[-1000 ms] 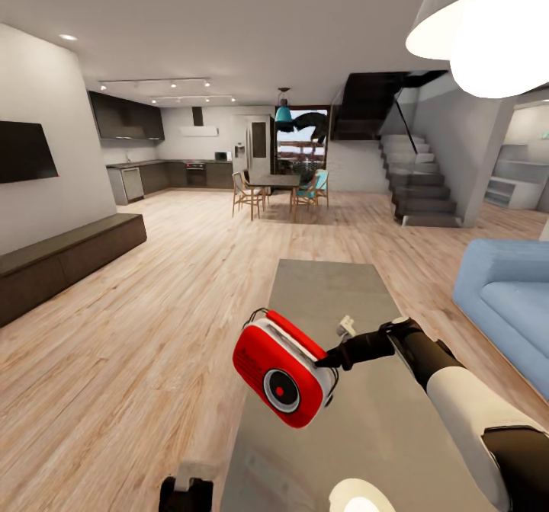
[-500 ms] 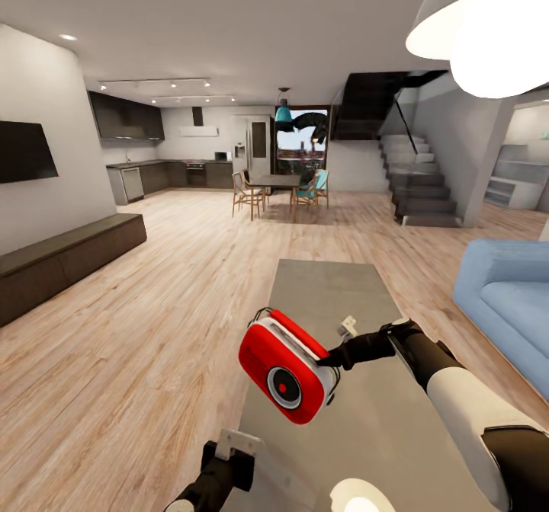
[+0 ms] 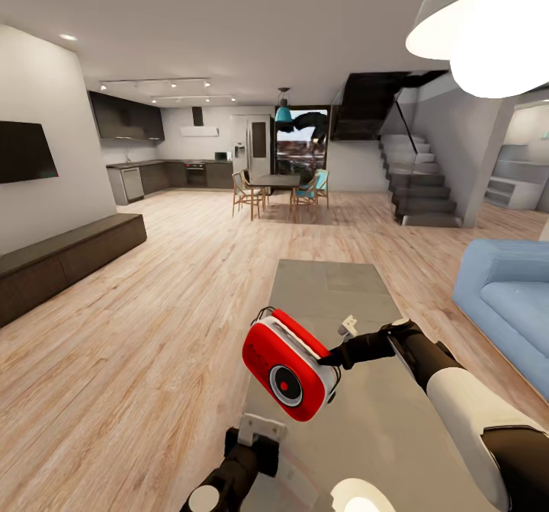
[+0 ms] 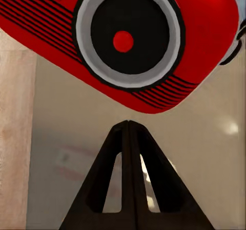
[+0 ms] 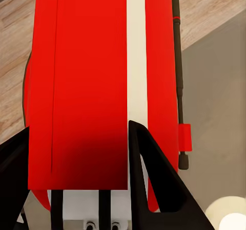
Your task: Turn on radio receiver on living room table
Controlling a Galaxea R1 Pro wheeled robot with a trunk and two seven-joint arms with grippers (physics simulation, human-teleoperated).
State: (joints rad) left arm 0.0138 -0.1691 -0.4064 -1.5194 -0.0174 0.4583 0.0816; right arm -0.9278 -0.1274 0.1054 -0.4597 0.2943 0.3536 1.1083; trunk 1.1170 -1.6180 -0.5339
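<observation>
**Radio receiver held aloft over near end of tabletop**

The right gripper [image 3: 329, 361] has the radio receiver [image 3: 288, 366] clamped between its two fingers, gripping it across the body; in the right wrist view the dark fingers [image 5: 154, 173] sit on either side of the red casing [image 5: 87, 86]. The receiver is lifted clear of the grey tabletop [image 3: 335, 291], tilted, above its near left edge, with the round dial facing the near end.

The left gripper [image 3: 259, 432] is raised just below the receiver, over the near left corner of the tabletop. Its fingers [image 4: 128, 178] are pressed together with nothing between them, pointing toward the dial [image 4: 124, 32], not touching it.

Surroundings: light wood floor [image 3: 152, 306], blue sofa [image 3: 507, 299] beside the right edge, dark low bench [image 3: 61, 257] well apart at left.
</observation>
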